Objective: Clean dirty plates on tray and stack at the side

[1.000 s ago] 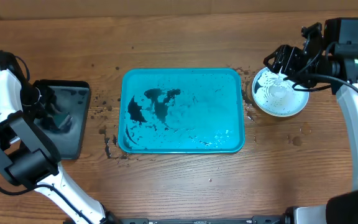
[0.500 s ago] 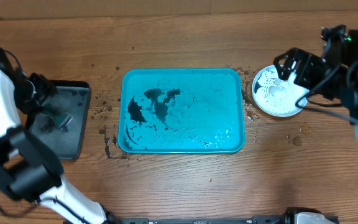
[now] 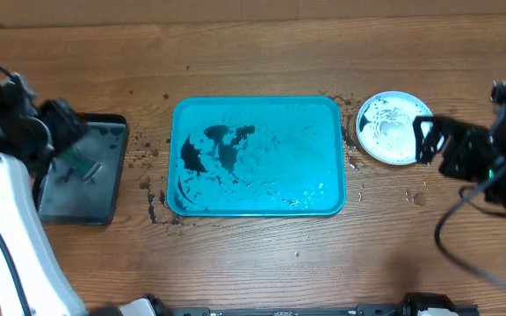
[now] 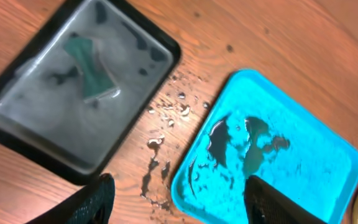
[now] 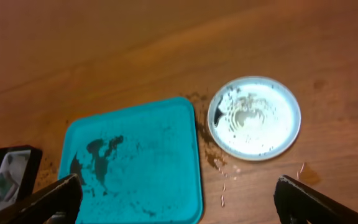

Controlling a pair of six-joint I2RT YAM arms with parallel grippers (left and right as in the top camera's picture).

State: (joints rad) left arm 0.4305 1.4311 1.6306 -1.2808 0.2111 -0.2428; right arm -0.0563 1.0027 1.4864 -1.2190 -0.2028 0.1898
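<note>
The turquoise tray (image 3: 323,114) lies mid-table with no plates on it, only black grime and water. It also shows in the left wrist view (image 4: 316,174) and the right wrist view (image 5: 160,162). A round plate (image 3: 394,128), white with a pale blue rim and black specks, sits on the table right of the tray; it also shows in the right wrist view (image 5: 253,118). I cannot tell whether other plates lie under it. No lime-green plate shows. My left gripper (image 4: 179,208) is open and empty, high above the table. My right gripper (image 5: 179,202) is open and empty, high up.
A black tray (image 3: 104,206) stands at the left with a green sponge (image 3: 82,162) in it, also seen in the left wrist view (image 4: 92,71). Dark splashes and water drops (image 3: 152,202) lie on the wood around the turquoise tray.
My right gripper has left the plate and drawn back toward the front right. My left arm has pulled away from the black tray upward. The plate has stayed put.
</note>
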